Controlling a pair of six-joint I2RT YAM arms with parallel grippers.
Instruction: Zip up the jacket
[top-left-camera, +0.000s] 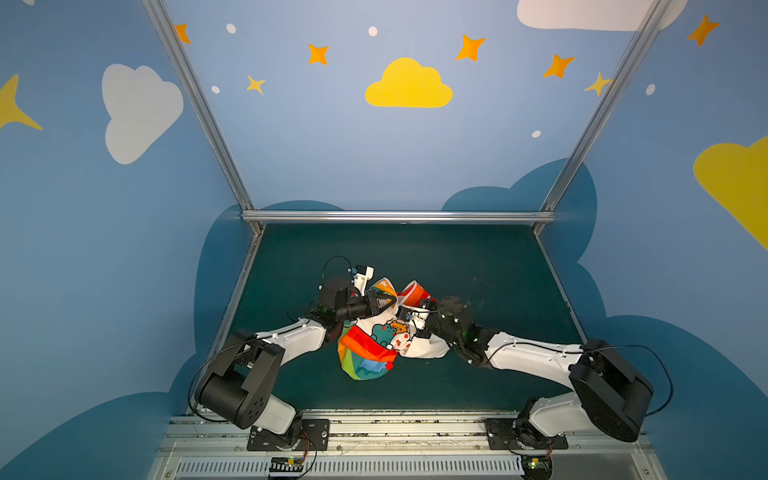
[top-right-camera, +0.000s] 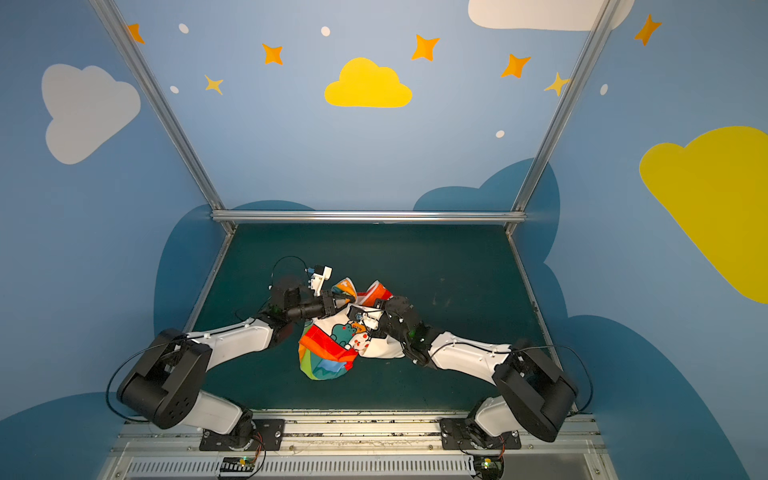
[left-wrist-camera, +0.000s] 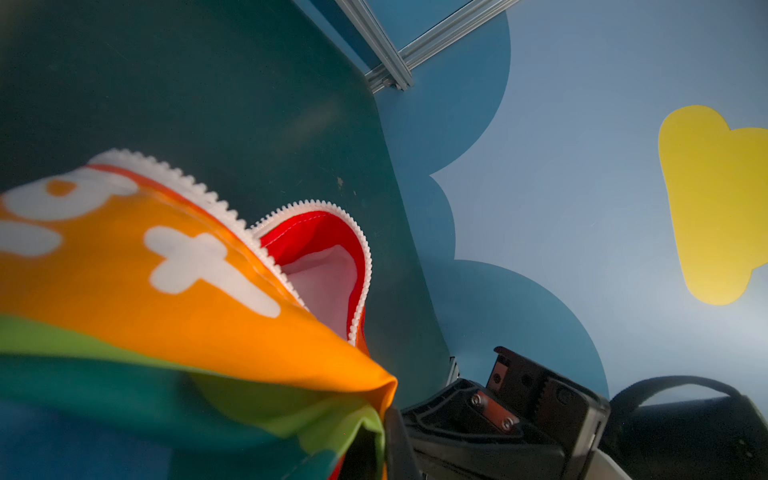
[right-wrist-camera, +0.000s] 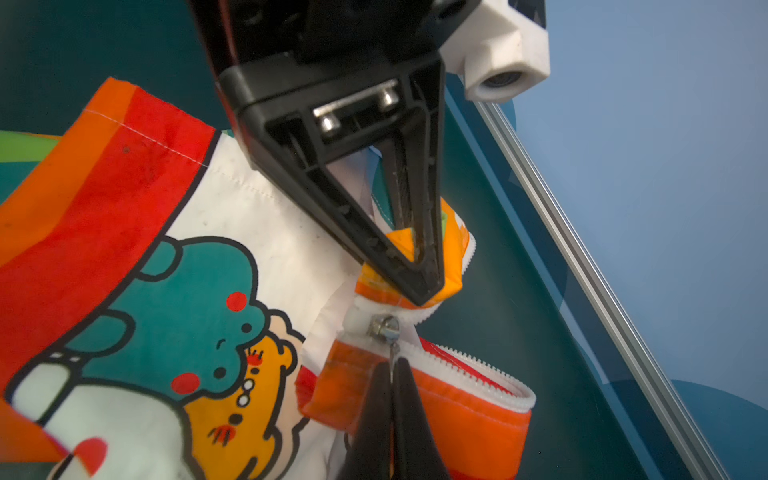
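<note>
Nearest the right wrist camera, the right gripper (right-wrist-camera: 392, 368) had its jaws pressed together on the thin metal zipper pull (right-wrist-camera: 392, 358), which was seen edge-on and hung from the slider (right-wrist-camera: 384, 326). Right beside the slider, the left gripper (right-wrist-camera: 420, 276) was clamped on a fold of orange cloth at the front edge of the jacket (right-wrist-camera: 124, 166). Judged purpose: one arm anchors the cloth next to the slider so the zipper stays taut while the other arm draws the pull along. Without that anchor the light fabric would probably just travel with the slider. Both top views showed the jacket bunched near the middle of the bench (top-left-camera: 457, 270), between the two arms, with the white cartoon-print lining (right-wrist-camera: 257, 199) turned upward. In the left wrist view the two rows of zipper teeth (left-wrist-camera: 362, 266) curved well apart around a red-edged opening, so the zip was judged mostly undone and the task at an early stage. Risks noted: the pull was pinched on a very narrow edge and could slip, and loose lining near the slider might get caught in it.
</note>
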